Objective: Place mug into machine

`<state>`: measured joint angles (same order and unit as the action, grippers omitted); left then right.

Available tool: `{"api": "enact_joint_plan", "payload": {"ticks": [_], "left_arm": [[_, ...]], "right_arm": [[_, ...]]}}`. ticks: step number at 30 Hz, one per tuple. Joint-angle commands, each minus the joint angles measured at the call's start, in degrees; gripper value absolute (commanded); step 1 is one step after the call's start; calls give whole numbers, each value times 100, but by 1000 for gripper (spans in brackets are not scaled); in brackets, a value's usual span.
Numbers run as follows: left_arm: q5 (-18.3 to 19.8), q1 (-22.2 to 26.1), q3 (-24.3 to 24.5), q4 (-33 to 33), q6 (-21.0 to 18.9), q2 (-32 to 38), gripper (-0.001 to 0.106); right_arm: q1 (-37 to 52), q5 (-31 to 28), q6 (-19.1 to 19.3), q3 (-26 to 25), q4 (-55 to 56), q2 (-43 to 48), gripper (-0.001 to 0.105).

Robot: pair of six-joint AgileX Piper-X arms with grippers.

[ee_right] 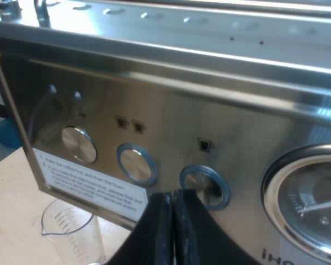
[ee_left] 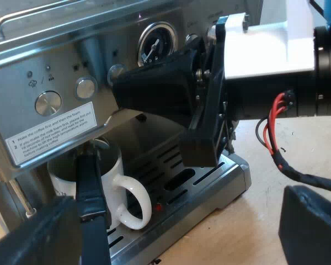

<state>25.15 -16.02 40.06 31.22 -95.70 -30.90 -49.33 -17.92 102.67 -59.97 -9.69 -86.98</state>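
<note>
Sitting on tray (ee_left: pixel 212 179): mug (ee_left: pixel 115 165) | R hand (ee_right: pixel 172 194) pinched, prob. touching btn (ee_right: pixel 211 182)

blocked: handle (ee_left: pixel 91 190) before mug (ee_left: pixel 115 165) | free: drip tray (ee_left: pixel 201 175) beside mug

The table (ee_left: pixel 237 232) is a pale, wood-grained top. The steel machine (ee_left: pixel 71 61) stands directly on it, and the front corner of the machine's slotted drip tray (ee_left: pixel 220 176) sits low against the wood. In the right wrist view, a clear measuring glass (ee_right: pixel 66 226) with printed marks stands upright on the same top, close under the end of the machine's front panel that bears the white label (ee_right: pixel 91 185).
</note>
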Motion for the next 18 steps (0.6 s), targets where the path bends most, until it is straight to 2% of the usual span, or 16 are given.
{"api": "enact_joint_plan", "payload": {"ticks": [1, 5, 9, 18], "left_arm": [[42, -16, 9, -114, -45, 22, 74], [42, -16, 9, -114, -45, 22, 74], [42, -16, 9, -114, -45, 22, 74], [42, -16, 9, -114, -45, 22, 74]], "right_arm": [[78, -161, -1, -85, -116, -66, 0], [105, -159, -1, -85, -171, -105, 0], [109, -416, -1, -85, -214, -105, 0], [109, -415, -1, -100, -215, -105, 0]]}}
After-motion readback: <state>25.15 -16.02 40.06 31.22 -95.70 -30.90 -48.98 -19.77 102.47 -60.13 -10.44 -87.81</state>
